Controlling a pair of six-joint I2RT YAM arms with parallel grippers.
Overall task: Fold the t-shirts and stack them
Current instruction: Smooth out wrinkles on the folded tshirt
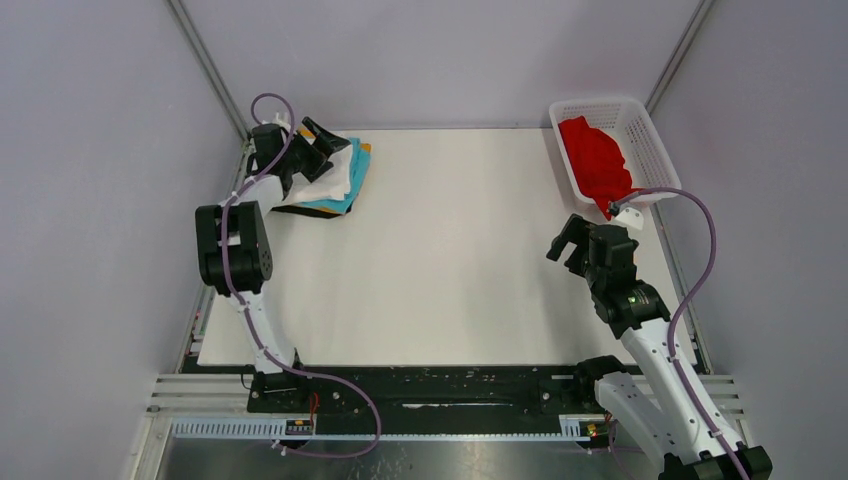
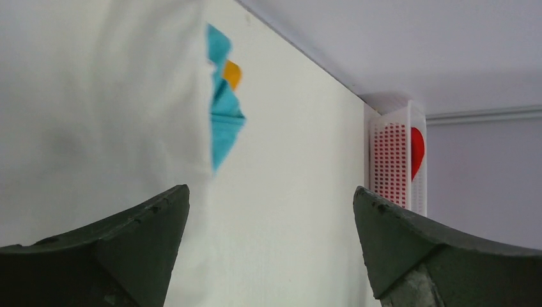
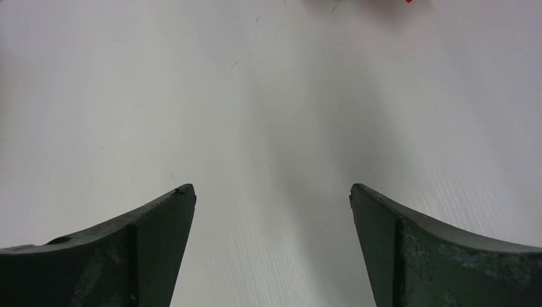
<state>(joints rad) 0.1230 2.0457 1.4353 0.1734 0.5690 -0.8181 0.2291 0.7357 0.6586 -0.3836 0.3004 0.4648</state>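
Left arm (image 1: pixel 232 248): reaches to the far left corner of the surface (image 1: pixel 460 260), its wrist above the shirt stack.
Left jaws: spread wide, nothing between them. In the left wrist view one finger (image 2: pixel 115 249) lies over the white cloth and the other over bare surface; contact with the cloth cannot be told.
Right arm (image 1: pixel 640 320): stands over the right side of the surface, near the basket (image 1: pixel 640 125) but apart from it.
Right jaws: spread wide and holding nothing, with only bare surface below them in the right wrist view.
Stack: folded shirts in the far left corner.
White t-shirt (image 1: pixel 340 172): on top of the stack.
Teal t-shirt (image 1: pixel 345 203): beneath the white one, its edge showing at the right side.
Orange t-shirt (image 1: pixel 366 148): a small corner shows at the far edge.
Black t-shirt (image 1: pixel 300 210): at the bottom, showing along the near edge.
Red t-shirt (image 1: pixel 595 160): unfolded, bunched inside the basket at the far right corner.
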